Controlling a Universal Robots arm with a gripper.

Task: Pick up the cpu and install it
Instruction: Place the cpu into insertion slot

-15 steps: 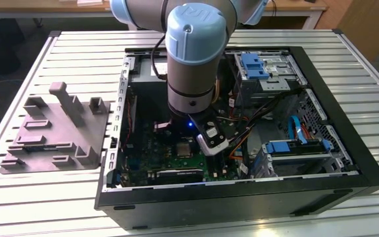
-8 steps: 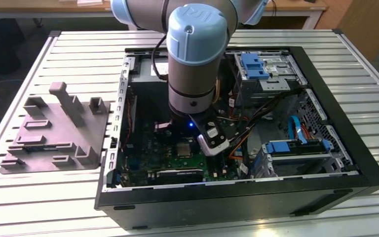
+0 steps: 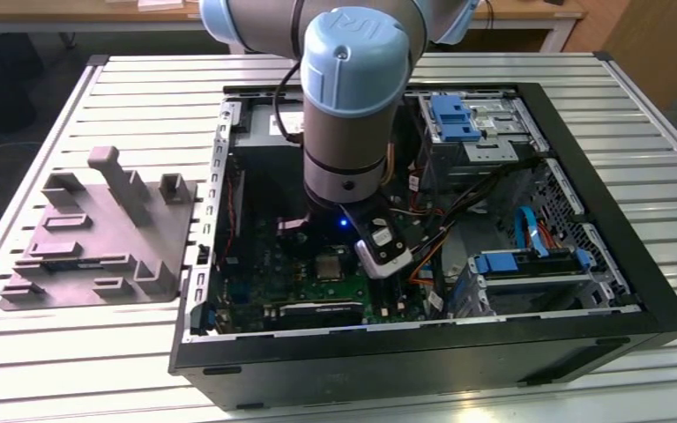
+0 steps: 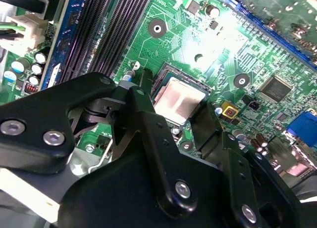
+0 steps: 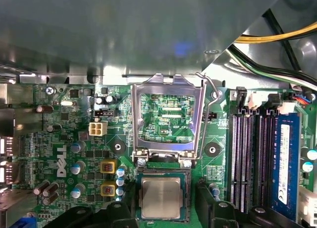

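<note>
The gripper [image 4: 176, 102] stands wide, its black fingers [image 4: 208, 124] on both sides of the cpu [image 5: 159, 198], with a small gap at each edge. The flat, silver-grey cpu lies in the dark socket [image 5: 185, 201]. The socket's metal frame [image 5: 166, 114] is tilted up beside it. Around is the green motherboard [image 5: 64, 139], inside the black computer case [image 3: 433, 361] on the slatted worktop [image 3: 80, 352].

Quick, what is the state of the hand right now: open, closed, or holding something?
Hand: open, fingers on either side of the chip, holding nothing.
</note>
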